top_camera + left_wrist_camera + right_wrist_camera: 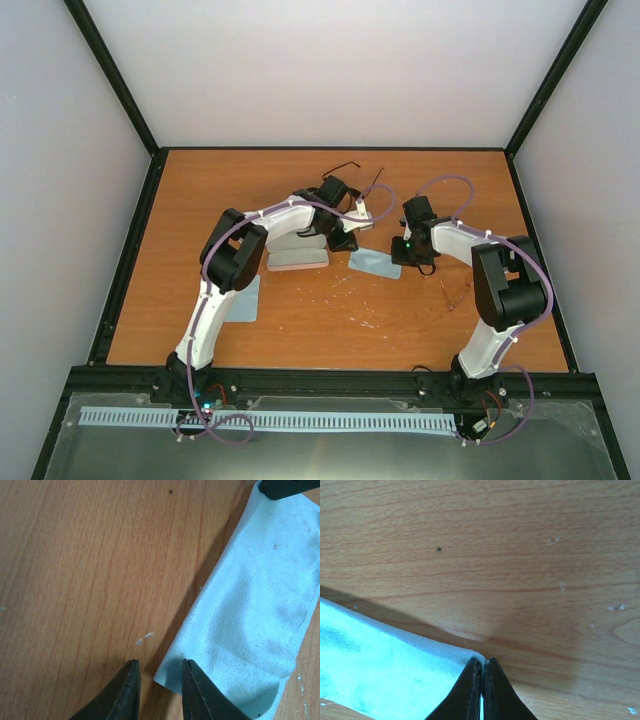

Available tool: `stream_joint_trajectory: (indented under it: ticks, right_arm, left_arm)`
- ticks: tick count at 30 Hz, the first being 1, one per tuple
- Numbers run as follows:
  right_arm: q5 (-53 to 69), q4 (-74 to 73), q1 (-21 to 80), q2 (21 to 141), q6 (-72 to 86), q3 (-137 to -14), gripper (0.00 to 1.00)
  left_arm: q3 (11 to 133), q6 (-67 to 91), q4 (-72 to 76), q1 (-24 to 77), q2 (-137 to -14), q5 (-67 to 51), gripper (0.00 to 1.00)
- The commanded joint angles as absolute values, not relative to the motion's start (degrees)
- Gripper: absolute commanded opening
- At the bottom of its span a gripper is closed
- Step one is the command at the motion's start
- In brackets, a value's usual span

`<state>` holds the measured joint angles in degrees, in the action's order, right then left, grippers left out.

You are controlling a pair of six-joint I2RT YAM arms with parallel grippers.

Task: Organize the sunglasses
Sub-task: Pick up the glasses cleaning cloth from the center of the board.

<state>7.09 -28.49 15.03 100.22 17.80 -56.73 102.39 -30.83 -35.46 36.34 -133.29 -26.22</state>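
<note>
Black sunglasses (345,166): upper centre of the top view, on the worktop (330,320) near its far edge, just beyond the left arm's wrist. Only thin dark lines show; fold and lenses too small to tell.

Pale sunglasses (455,290): right of centre, a faint reddish outline on the wood, just beside the right arm's forearm. Barely legible.

Neither pair is touched by a pincer.

Light-blue cloth (250,610): centre of the worktop, between the two wrists, lying mostly flat with its long edge slightly raised and casting a shadow.

Right pincer (481,660): jaws pressed together on one corner of that cloth; a pale sliver of fabric shows in the seam between the fingers. In the left wrist view it appears as a dark shape at the upper right, on the cloth's far corner.

Left pincer (159,662): jaws narrowly parted, a clear gap between them. The cloth's near corner sits in that gap, not pinched.

Pink case (298,260): left of centre, under the left arm, open, with its grey-lined other half on the far side.

Second cloth (245,298): lower left, partly hidden beneath the left arm's elbow.
</note>
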Motion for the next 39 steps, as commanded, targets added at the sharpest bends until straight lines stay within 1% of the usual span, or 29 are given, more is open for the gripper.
stream_joint_trajectory:
  ticks: [1, 8, 13, 24, 39]
  right_arm:
    - [7.2, -29.0, 15.0, 100.3, 17.5, -55.8, 0.03]
    - [7.8, -28.4, 15.0, 100.4, 18.0, -55.7, 0.03]
    - [8.3, -28.4, 14.9, 100.3, 18.0, -55.6, 0.03]
    - [9.2, -27.8, 15.6, 98.3, 16.9, -55.9, 0.03]
    - [11.9, -26.5, 17.5, 94.7, 15.4, -56.6, 0.03]
  left_arm:
    - [101.5, -30.9, -36.0, 37.0, -132.9, -27.5, 0.23]
    - [99.4, -30.6, -36.0, 37.2, -131.4, -28.8, 0.14]
    - [98.0, -30.3, -35.7, 37.3, -130.6, -29.1, 0.01]
    - [95.3, -28.3, -33.1, 37.2, -125.4, -28.0, 0.01]
    - [87.2, -23.9, -30.8, 37.0, -116.4, -27.7, 0.0]
